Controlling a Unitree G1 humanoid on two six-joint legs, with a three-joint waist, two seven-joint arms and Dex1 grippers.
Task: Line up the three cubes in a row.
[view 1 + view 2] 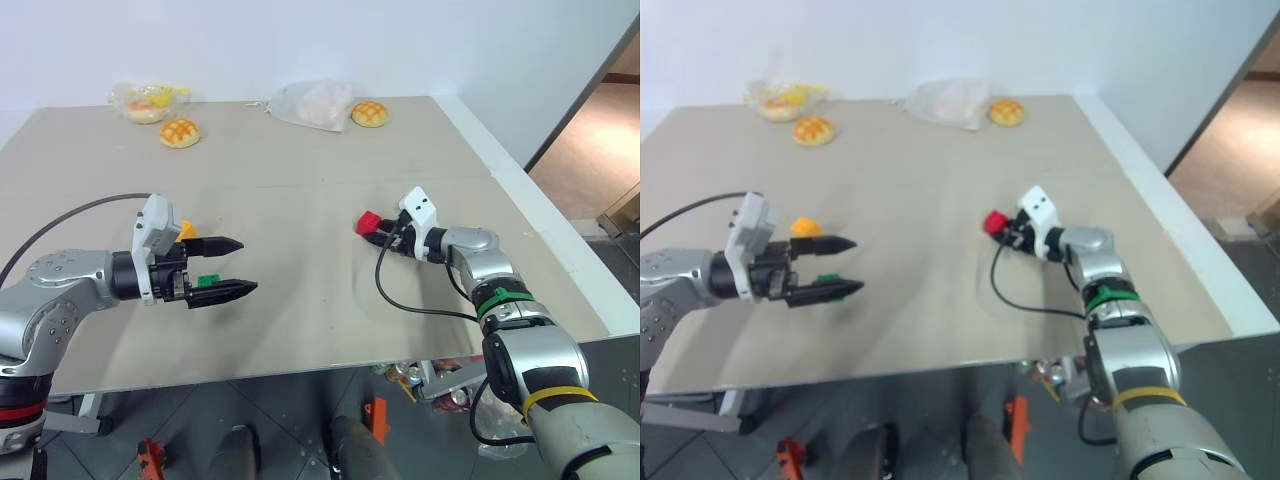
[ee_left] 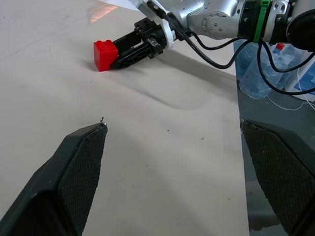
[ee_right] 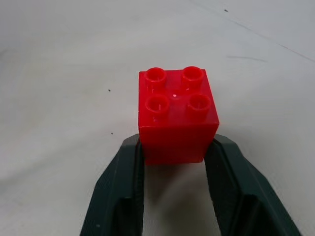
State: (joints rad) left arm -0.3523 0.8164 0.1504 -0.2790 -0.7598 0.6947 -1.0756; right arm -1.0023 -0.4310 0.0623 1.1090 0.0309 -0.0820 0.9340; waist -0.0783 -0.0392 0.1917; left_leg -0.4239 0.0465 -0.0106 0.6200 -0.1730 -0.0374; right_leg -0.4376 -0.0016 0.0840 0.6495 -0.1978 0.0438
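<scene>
3 cubes on the table (image 1: 300, 330): 1 red cube (image 3: 176, 115) right of centre, clamped betw. the right gripper (image 3: 173, 157)'s 2 fingers; 1 orange-yellow cube (image 1: 806, 227) & 1 green cube (image 1: 208, 280) at left, by the left gripper (image 1: 237, 267), whose jaws are spread w/ nothing in them. 2 buns (image 1: 180, 132) + 2 plastic bags (image 1: 312, 103) at far edge.

The red cube (image 3: 177, 118) sits upright on the surface (image 1: 300, 220), four studs up, its near sides clamped between the right end effector (image 3: 173, 152) fingers; the orange-yellow cube (image 1: 806, 227) and the green cube (image 1: 208, 279) lie well apart from it, near each other, both partly hidden.
</scene>
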